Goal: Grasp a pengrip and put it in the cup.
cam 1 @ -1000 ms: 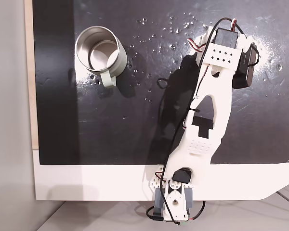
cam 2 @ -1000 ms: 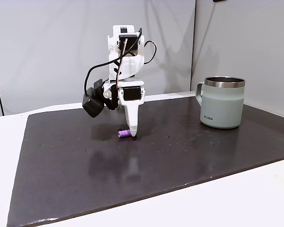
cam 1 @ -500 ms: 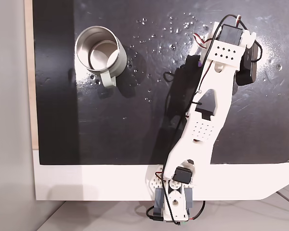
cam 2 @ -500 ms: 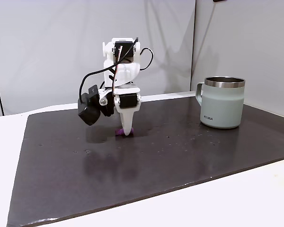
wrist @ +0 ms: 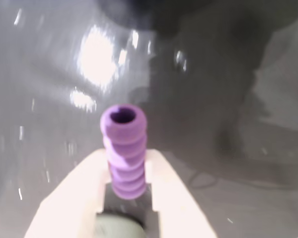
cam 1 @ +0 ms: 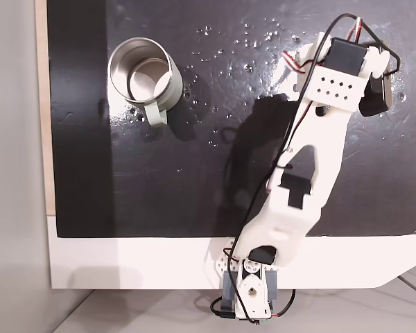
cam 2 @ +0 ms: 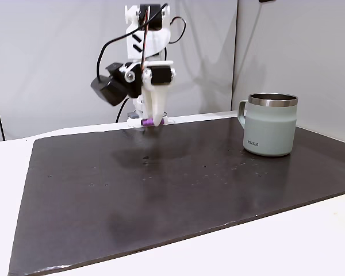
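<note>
The purple ribbed pengrip point(wrist: 124, 151) is clamped between my two white fingers in the wrist view, its open end pointing toward the camera. In a fixed view from the side, my gripper point(cam 2: 149, 121) hangs well above the black mat with the pengrip point(cam 2: 146, 121) at its tip. The silvery cup point(cam 2: 269, 124) stands upright on the mat far to the right there, handle facing left. From above, the cup point(cam 1: 142, 76) sits at upper left, and my arm's wrist point(cam 1: 340, 76) is at upper right, far from it.
The black mat point(cam 1: 159, 173) lies on a white table. Small shiny specks point(cam 1: 246, 38) are scattered across the mat's far part. My arm's base point(cam 1: 249, 288) sits at the table's near edge. A pale wall stands behind the mat.
My gripper closed on the pengrip on the mat and has risen with it, now well above the surface. The cup has not moved.
</note>
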`<state>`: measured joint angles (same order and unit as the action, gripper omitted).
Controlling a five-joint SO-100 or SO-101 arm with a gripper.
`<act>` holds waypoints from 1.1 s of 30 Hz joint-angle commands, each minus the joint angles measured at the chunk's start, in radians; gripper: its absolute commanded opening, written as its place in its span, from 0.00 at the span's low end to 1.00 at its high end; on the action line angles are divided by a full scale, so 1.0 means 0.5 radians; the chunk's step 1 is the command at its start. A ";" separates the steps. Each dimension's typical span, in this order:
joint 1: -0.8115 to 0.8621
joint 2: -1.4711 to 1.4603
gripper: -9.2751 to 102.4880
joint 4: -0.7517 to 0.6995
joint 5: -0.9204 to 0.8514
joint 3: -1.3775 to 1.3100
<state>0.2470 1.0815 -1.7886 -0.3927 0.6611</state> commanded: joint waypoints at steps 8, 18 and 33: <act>-0.638 1.190 0.08 -0.018 0.040 0.758; -1.138 0.877 0.08 -0.012 0.785 0.132; -1.387 0.209 0.08 0.380 0.896 -0.500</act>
<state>-0.4264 1.2057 -1.6230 0.0445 0.5077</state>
